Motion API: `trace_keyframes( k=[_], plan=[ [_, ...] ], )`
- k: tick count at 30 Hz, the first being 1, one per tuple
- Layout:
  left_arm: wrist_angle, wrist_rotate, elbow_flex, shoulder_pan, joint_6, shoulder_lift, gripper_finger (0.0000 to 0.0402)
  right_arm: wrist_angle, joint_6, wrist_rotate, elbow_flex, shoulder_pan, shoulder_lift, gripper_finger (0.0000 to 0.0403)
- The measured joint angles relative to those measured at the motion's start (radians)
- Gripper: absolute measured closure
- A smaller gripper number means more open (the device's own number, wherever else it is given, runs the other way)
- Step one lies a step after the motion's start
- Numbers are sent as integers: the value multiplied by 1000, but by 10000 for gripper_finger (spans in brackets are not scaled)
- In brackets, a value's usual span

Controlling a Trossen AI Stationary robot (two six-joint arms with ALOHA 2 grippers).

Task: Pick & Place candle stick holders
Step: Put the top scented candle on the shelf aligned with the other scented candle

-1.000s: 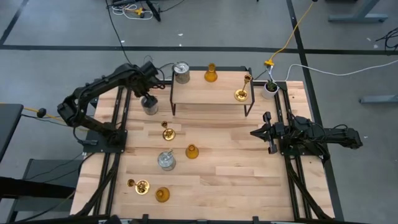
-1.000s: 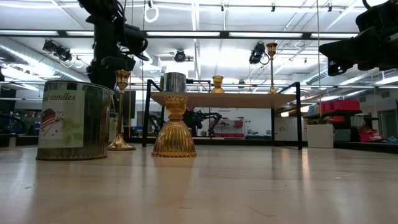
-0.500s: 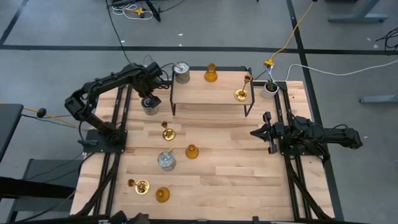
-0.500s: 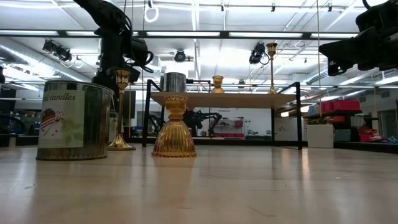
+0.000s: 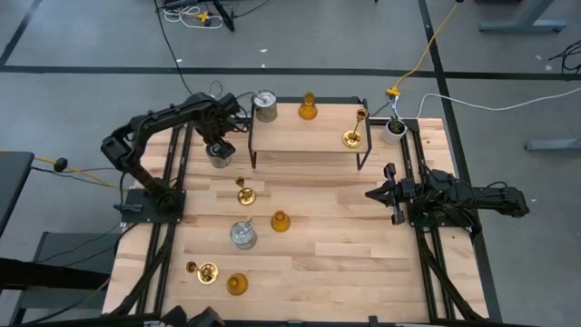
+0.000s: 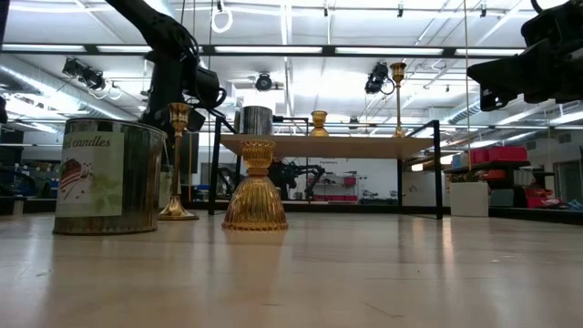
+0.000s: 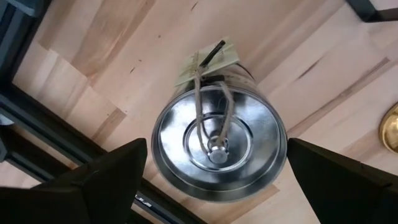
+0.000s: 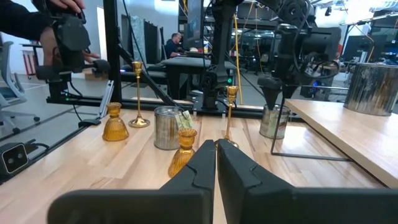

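Observation:
A silvery cylinder holder (image 7: 217, 143) with a twine loop and a paper tag on its lid stands on the table at the far left (image 5: 218, 156). My left gripper (image 7: 217, 148) hangs open above it, pointing down, one finger on each side of the lid and touching nothing. In the high view this gripper (image 5: 219, 139) is just left of the shelf. Across the table at the right edge, my right gripper (image 5: 386, 193) waits, shut and level. More holders stand on the table: a brass one (image 5: 243, 193), a silvery one (image 5: 242, 234) and an amber one (image 5: 280, 221).
A wooden shelf on black legs (image 5: 304, 136) at the far middle carries a silvery holder (image 5: 264, 105), an amber one (image 5: 309, 107) and a brass one (image 5: 354, 134). A white pot with a plant (image 5: 394, 128) stands at its right. A brass holder (image 5: 204, 270) and an amber one (image 5: 237, 284) stand near left.
My left gripper has sunk toward the silvery holder at the far left and shifted a little toward the shelf, still open. The holders have stayed where they were.

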Motion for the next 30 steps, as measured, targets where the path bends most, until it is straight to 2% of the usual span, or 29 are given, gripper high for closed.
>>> trace_keyframes(
  k=[24,30],
  plan=[
    [5,10,0,2,13,20,7,0,0,0,0,0,0,381],
    [3,23,0,2,-6,59,7,0,0,0,0,0,0,381]
  ],
)
